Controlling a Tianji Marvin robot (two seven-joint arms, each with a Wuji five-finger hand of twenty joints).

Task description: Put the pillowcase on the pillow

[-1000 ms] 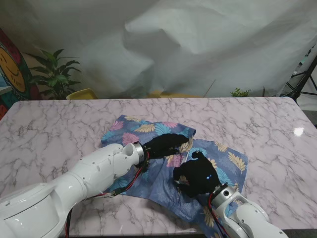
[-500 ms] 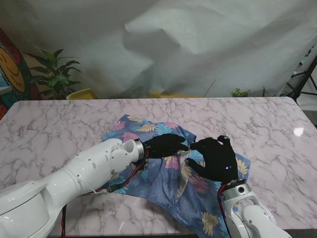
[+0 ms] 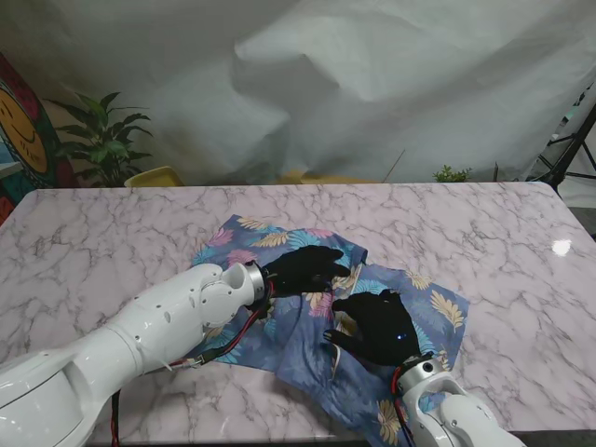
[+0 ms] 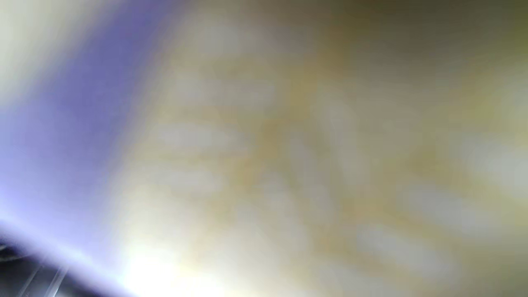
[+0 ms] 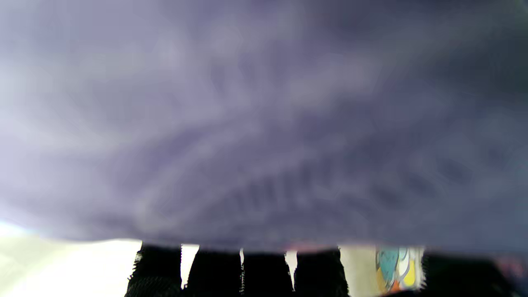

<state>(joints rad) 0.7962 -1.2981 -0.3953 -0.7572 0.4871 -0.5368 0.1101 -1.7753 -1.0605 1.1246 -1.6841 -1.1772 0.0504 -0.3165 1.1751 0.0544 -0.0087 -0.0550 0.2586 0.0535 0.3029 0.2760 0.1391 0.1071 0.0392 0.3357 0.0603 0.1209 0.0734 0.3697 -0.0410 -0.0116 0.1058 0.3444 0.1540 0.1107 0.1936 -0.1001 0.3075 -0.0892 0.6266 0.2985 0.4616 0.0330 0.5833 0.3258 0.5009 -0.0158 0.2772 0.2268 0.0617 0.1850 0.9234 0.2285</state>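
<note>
One pillowcase (image 3: pixel 317 317), blue with leaf print, crumpled mid-table (image 3: pixel 112 233); no separate pillow discernible. Two black-gloved hands over it: left hand (image 3: pixel 305 268) raised over the fabric's farther part, fingers bent, grip impossible to tell; right hand (image 3: pixel 374 326) just nearer, fingers curled into a fold. Both wrist views blurred, filled with cloth. One potted plant (image 3: pixel 101 140) beyond the table's far left corner.

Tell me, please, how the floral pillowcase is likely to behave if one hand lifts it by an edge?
The pillowcase lies wrinkled and folded on the marble table, so it would probably droop limply. It looks thin, so likely light. With the left hand and right hand raised above the table, neither would likely pin it down.
</note>
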